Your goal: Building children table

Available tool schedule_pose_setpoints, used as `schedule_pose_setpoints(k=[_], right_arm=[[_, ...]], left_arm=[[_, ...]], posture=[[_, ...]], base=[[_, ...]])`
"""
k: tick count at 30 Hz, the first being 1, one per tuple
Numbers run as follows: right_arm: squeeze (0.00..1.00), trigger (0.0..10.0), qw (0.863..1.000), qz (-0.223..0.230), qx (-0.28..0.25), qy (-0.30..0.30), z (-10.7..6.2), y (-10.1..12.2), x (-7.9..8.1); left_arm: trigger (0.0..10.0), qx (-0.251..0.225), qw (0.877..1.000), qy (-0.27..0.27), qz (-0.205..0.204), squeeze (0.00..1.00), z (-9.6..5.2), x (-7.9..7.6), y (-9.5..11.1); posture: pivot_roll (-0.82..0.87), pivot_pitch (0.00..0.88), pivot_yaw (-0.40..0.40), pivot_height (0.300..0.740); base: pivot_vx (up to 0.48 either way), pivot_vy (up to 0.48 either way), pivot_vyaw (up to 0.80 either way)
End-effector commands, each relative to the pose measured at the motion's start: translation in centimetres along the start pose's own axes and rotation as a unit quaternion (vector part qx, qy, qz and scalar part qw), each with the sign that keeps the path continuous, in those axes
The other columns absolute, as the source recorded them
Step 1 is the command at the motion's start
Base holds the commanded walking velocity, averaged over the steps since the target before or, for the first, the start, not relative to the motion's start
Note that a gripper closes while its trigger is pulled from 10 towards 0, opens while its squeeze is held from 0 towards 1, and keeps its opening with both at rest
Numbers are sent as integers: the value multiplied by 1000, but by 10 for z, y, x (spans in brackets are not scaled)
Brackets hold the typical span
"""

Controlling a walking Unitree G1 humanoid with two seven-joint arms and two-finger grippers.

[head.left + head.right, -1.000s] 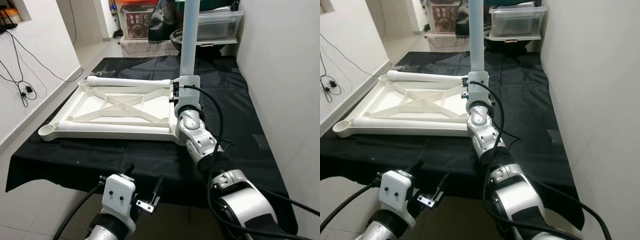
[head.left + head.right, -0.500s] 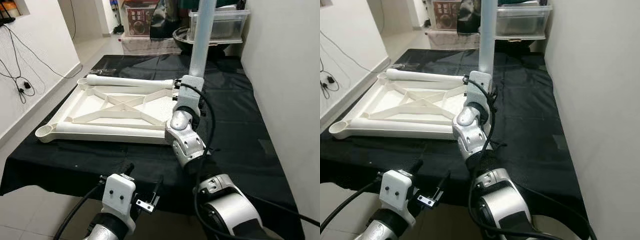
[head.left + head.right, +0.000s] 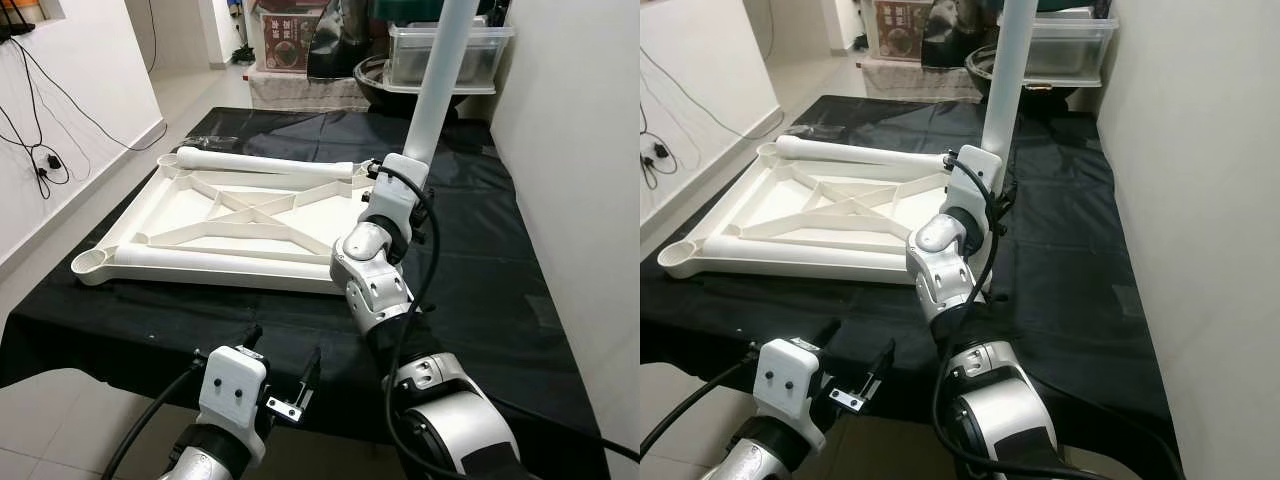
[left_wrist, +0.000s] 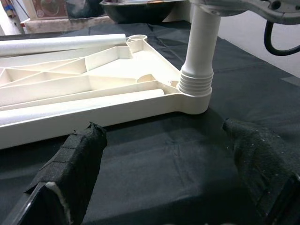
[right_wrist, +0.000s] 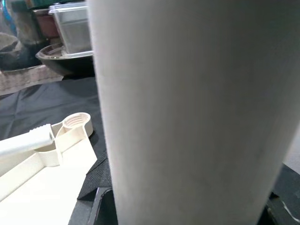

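Tabletop frame (image 3: 240, 215) lies inverted on black-draped worktop (image 3: 480, 290), toward its left edge. Right end effector (image 3: 403, 178) pinches tilted leg (image 3: 437, 85) in frame's near-right corner socket. Left end effector (image 3: 283, 365) spread, hovering off the near edge.

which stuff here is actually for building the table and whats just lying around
For the job:
tabletop, upside down on the black cloth
leg standing in its corner socket, held by the right tool
two loose legs lying on it

Lying about:
storage bin
wall cables
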State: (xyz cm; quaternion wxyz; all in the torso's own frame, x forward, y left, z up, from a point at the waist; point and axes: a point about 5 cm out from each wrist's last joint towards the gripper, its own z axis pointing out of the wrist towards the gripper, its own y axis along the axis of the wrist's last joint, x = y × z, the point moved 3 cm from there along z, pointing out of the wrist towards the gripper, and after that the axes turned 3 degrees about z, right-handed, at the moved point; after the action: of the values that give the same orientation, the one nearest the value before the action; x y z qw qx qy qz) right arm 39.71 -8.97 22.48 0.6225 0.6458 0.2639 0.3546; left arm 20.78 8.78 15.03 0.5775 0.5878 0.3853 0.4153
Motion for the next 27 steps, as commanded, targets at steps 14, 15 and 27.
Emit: schedule_pose_setpoints(k=[14, 15, 27], right_arm=[[0, 10000, 998, 48, -25, 25, -2, 26, 4], [0, 10000, 997, 62, -46, 31, -1, 38, 5], [0, 10000, 960, 157, -108, 206, -7, 90, 16]], left_arm=[[10000, 3, 1000, 3, 3, 0, 7, 5, -6], [10000, 3, 1000, 3, -2, 0, 8, 5, -7], [10000, 8, 1000, 5, 4, 0, 17, 14, -11]], posture=[[64, 58, 28, 740], [61, 52, 29, 740], [48, 0, 37, 740]], base=[[0, 0, 0], [0, 0, 0], [0, 0, 0]])
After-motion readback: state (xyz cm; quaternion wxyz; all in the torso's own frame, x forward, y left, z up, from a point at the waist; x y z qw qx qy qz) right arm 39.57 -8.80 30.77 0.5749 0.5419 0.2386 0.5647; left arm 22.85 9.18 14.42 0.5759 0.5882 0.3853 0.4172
